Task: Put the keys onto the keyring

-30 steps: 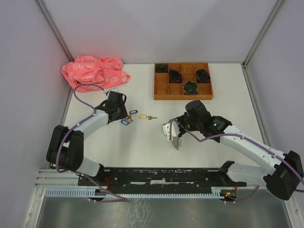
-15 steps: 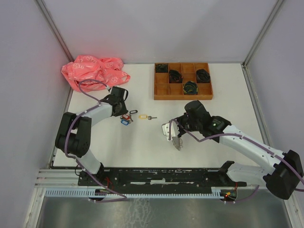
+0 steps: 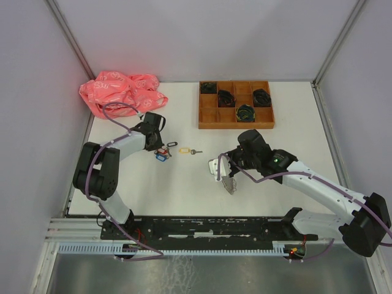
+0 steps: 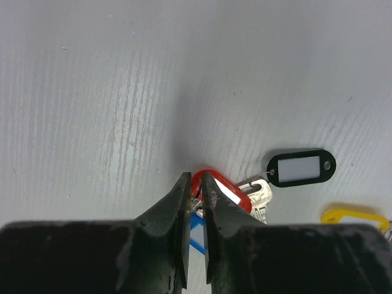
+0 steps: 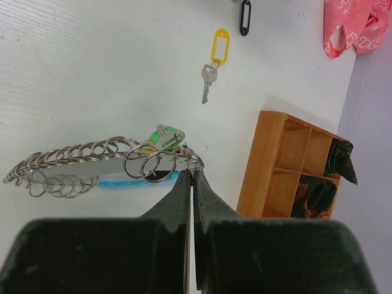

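Note:
A cluster of keys with a red tag (image 4: pixel 223 187) and a blue tag (image 4: pixel 197 229) lies on the white table, left of centre (image 3: pixel 162 153). My left gripper (image 4: pixel 196 180) is down on it, jaws narrowed to a slit and pinching the red tag's end. A black tag (image 4: pixel 300 168) lies next to them. A yellow-tagged key (image 3: pixel 187 150) lies apart to the right. My right gripper (image 5: pixel 192 173) is shut on one end of the keyring (image 5: pixel 92 160), a hoop of silvery rings with a light-blue section (image 5: pixel 122 182), held at table centre (image 3: pixel 220 171).
A wooden compartment tray (image 3: pixel 236 125) holding black coiled bundles stands at the back right. A crumpled pink bag (image 3: pixel 119 92) lies at the back left, just behind the left arm. A green tag (image 5: pixel 166 136) hangs on the keyring.
My left arm has swung so its gripper sits over the red and blue tagged keys, and its jaws have narrowed onto the red tag. The right arm and keyring have stayed put.

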Available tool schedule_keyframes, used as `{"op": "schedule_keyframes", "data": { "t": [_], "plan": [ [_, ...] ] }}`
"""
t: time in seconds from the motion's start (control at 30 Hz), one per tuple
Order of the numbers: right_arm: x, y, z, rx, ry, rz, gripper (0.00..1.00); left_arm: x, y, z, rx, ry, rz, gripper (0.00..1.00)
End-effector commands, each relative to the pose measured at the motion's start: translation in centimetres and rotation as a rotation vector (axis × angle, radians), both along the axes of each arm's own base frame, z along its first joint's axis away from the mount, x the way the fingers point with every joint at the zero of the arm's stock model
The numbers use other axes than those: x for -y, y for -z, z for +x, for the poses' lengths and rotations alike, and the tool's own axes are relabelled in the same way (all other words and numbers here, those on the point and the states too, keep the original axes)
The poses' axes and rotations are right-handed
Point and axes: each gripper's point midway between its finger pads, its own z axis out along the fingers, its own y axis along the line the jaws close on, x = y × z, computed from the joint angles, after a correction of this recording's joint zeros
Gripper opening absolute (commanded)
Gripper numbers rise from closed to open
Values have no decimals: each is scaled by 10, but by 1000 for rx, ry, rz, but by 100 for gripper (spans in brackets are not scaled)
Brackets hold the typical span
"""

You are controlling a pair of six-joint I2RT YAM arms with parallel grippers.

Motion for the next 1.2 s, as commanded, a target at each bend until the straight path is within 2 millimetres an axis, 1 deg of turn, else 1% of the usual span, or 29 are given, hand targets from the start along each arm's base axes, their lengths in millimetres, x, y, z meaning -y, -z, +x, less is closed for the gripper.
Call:
{"op": "schedule_keyframes", "data": {
  "t": [0.0,0.07,0.17,0.27,0.37,0.4,0.5,0.57,0.63,0.73,0.93,1.07,1.17],
  "plan": [
    [-6,-11,-1,14,-9,40,1,-1,-12,14,38,9,15,16],
    [-6,-12,-1,14,-8,41,1,-1,-15,13,42,12,12,11],
    [-6,-12,-2,14,-9,41,1,-4,-27,10,58,9,18,3],
    [-7,-13,-2,17,-10,43,1,-11,-45,1,74,-15,29,3],
    [-6,-15,-2,22,-11,47,1,-15,-64,-14,104,-41,5,3],
    [-7,-16,-2,23,-11,48,1,-16,-74,-20,129,-58,-12,3],
    [-7,-17,-4,20,-16,52,1,-22,-86,-39,146,-125,-42,3],
    [-8,-19,-6,20,-19,56,1,-26,-88,-52,130,-191,-64,3],
    [-8,-18,-7,15,-21,56,1,-28,-85,-67,86,-225,-72,3],
    [-9,-19,-7,14,-21,57,1,-28,-72,-89,6,-254,-87,3],
    [-9,-18,-9,5,-24,55,1,-19,-37,-119,-85,-307,-118,3],
    [-7,-17,-10,6,-19,50,1,1,-22,-127,-109,-305,-174,3],
    [-7,-17,-10,5,-20,47,1,20,-18,-130,-111,-300,-207,3]
  ]
}}
